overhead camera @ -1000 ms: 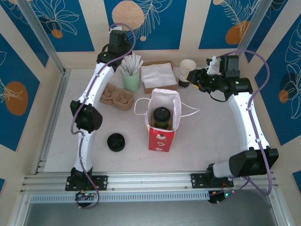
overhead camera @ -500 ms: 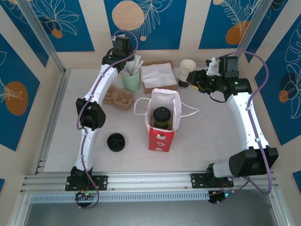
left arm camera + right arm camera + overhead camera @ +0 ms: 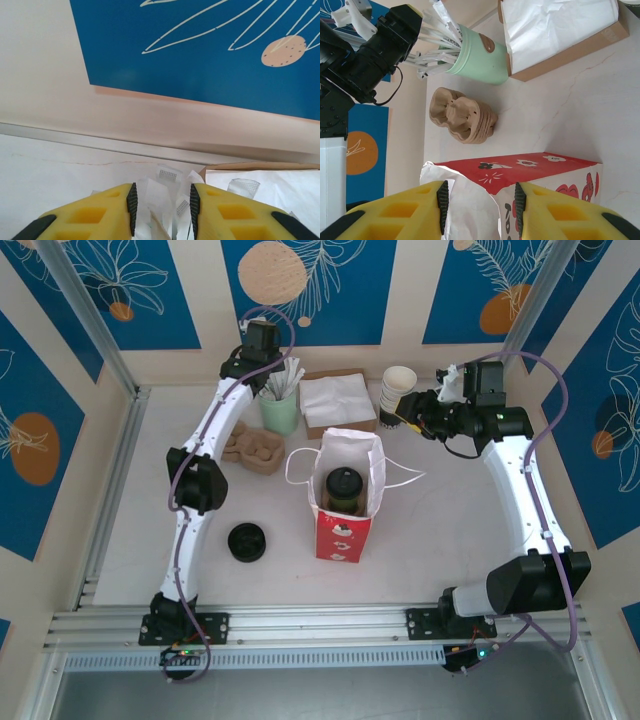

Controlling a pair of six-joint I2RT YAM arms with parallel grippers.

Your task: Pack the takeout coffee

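takeout coffee (image 3: 343, 486) inside red-and-white bag (image 3: 342, 535) | green cup (image 3: 280, 416) holds wrapped sticks (image 3: 284, 374)

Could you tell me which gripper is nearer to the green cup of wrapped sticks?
Left. The left gripper hangs right over the green cup, around its wrappers; the right gripper is off beside the white cups.

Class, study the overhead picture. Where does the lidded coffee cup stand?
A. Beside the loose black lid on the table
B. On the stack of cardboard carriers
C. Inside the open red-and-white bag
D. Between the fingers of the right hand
C: in the top view the takeout coffee, black lid up, sits within the open mouth of the red-and-white bag, with the bag's walls around it.
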